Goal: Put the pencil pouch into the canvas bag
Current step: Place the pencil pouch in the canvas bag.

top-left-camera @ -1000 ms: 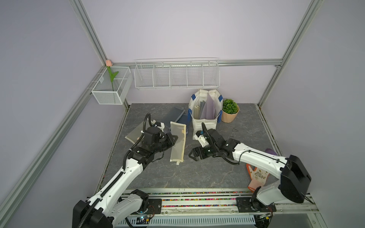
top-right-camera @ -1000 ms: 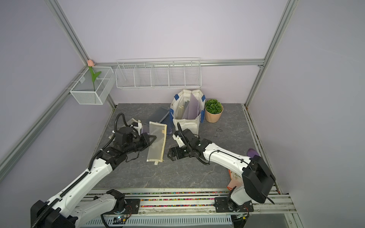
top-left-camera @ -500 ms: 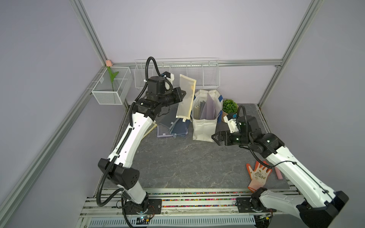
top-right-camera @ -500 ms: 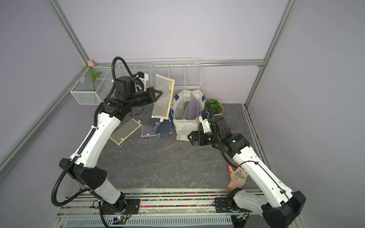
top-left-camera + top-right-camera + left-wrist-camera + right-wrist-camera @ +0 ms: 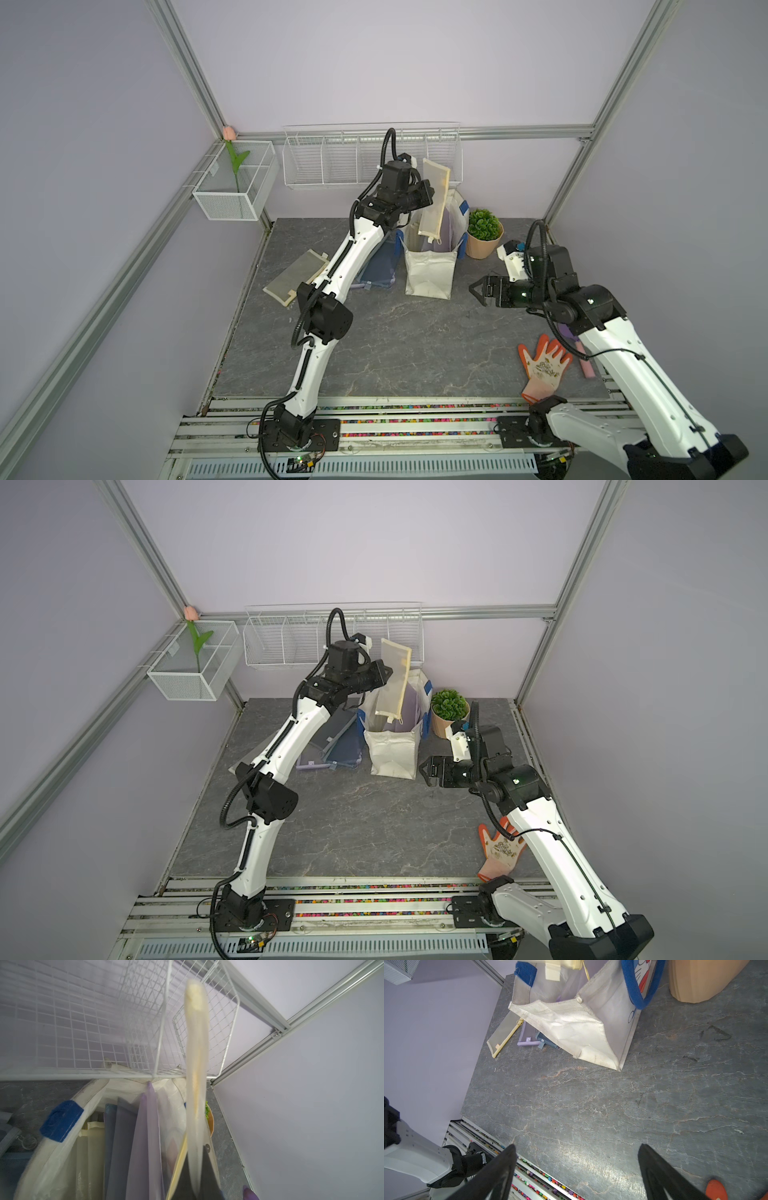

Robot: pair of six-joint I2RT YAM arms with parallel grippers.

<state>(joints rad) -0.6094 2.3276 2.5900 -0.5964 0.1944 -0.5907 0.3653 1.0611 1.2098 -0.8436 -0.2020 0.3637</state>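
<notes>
The pencil pouch (image 5: 434, 199) (image 5: 394, 679) is a flat cream mesh pouch with a yellow zip. It hangs upright, pinched near its middle by my left gripper (image 5: 428, 194) (image 5: 386, 673), which is shut on it. In the left wrist view the pencil pouch (image 5: 196, 1053) stands edge-on between the jaws of the left gripper (image 5: 195, 1178). Its lower end hangs over the open mouth of the off-white canvas bag (image 5: 430, 270) (image 5: 392, 754) (image 5: 62, 1147) (image 5: 571, 1028) with blue handles. My right gripper (image 5: 478, 289) (image 5: 426, 773) (image 5: 577, 1147) is open and holds nothing, to the right of the bag, well above the table.
Purple and grey pouches (image 5: 145, 1136) stand inside the bag. More pouches (image 5: 297, 276) (image 5: 380, 266) lie left of it. A potted plant (image 5: 482, 241) stands right of the bag. A wire rack (image 5: 370, 162) hangs close behind the raised pouch. A glove (image 5: 544, 370) lies front right.
My left arm lifted the pouch off the table and carried it back and right to above the bag. My right arm drew back to the right, still open.
</notes>
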